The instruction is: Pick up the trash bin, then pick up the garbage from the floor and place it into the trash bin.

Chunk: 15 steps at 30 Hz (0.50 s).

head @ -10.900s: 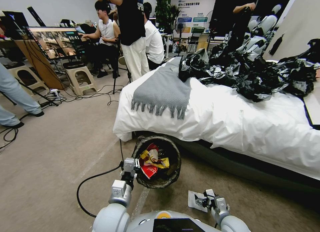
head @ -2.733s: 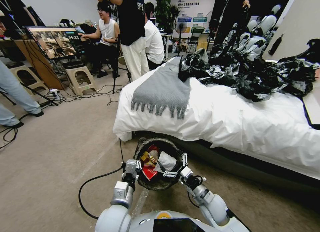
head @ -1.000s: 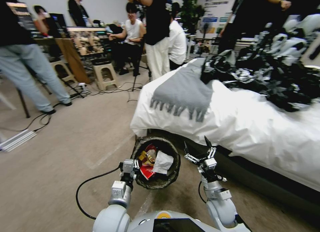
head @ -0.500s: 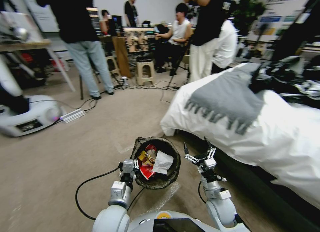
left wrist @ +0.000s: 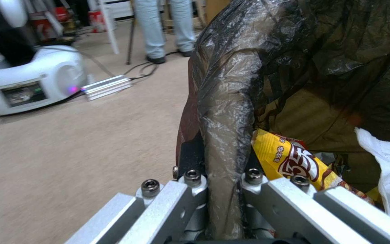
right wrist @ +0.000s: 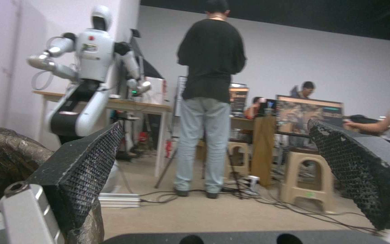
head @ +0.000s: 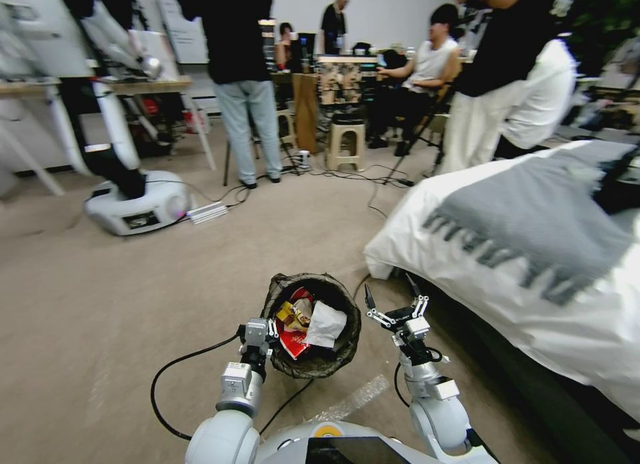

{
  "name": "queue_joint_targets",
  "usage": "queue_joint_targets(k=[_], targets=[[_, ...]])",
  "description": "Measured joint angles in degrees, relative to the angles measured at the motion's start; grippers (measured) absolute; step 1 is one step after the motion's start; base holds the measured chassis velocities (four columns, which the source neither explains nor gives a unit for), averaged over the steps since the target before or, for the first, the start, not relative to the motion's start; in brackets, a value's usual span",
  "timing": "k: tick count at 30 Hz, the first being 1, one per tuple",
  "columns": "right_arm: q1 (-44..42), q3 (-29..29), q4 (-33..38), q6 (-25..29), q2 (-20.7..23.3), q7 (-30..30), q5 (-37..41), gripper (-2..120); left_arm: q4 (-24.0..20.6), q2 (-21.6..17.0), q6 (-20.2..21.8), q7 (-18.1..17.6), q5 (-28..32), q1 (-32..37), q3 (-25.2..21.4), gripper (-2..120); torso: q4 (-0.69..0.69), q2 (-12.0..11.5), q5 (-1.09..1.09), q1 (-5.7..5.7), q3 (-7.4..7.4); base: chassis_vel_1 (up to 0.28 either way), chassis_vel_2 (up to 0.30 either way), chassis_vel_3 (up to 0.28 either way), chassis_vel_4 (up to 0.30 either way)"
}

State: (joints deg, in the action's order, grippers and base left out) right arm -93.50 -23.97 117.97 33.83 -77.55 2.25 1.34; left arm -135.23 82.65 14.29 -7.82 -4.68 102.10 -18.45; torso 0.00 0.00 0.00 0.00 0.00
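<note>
Where the crinkled dark liner folds over the rim, I cannot see the white wall of the trash bin (head: pixel 313 325); from the head camera only the bag-covered lip and the inside show. It stands upright with its mouth facing up, its axis vertical, just in front of my chest and near the corner of the bed (head: pixel 467 251). My left tool (head: pixel 270 329) is clamped on the rim at the bin's left side; in the left wrist view one finger (left wrist: pixel 195 159) sits outside the bag-wrapped edge and the other is inside, visible beside the yellow packet. Whether the bin's base touches the floor (head: pixel 133 304) I cannot tell, since its lower body is hidden behind its own rim.

Inside the bin lie a yellow packet (head: pixel 295 314), a red wrapper (head: pixel 293 343) partly buried beneath it, and a crumpled white paper (head: pixel 325 324) leaning on the bin's right inner wall. The packet's printed text is cut off by my gripper in the left wrist view.

My right tool (head: pixel 393 303) hangs just to the right of the bin, spread wide and holding nothing, apart from the rim. A black cable (head: pixel 175 364) loops from my left arm to the left of the bin.
</note>
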Motion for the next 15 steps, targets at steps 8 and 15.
queue_joint_targets(k=[8, 15], targets=[[-0.07, 0.17, 0.01, -0.01, -0.07, 0.03, -0.12, 100, -0.05, -0.06, -0.05, -0.02, 0.03, -0.02, 0.00, 0, 0.00, 0.00, 0.00, 0.00, 0.00, 0.125, 0.120, 0.126, 0.137], [-0.06, 0.31, -0.16, -0.01, -0.15, 0.05, -0.12, 100, 0.10, -0.02, -0.10, -0.03, 0.02, -0.10, 0.03, 0, 0.00, 0.00, 0.00, 0.00, 0.00, 0.116, 0.124, 0.120, 0.127]])
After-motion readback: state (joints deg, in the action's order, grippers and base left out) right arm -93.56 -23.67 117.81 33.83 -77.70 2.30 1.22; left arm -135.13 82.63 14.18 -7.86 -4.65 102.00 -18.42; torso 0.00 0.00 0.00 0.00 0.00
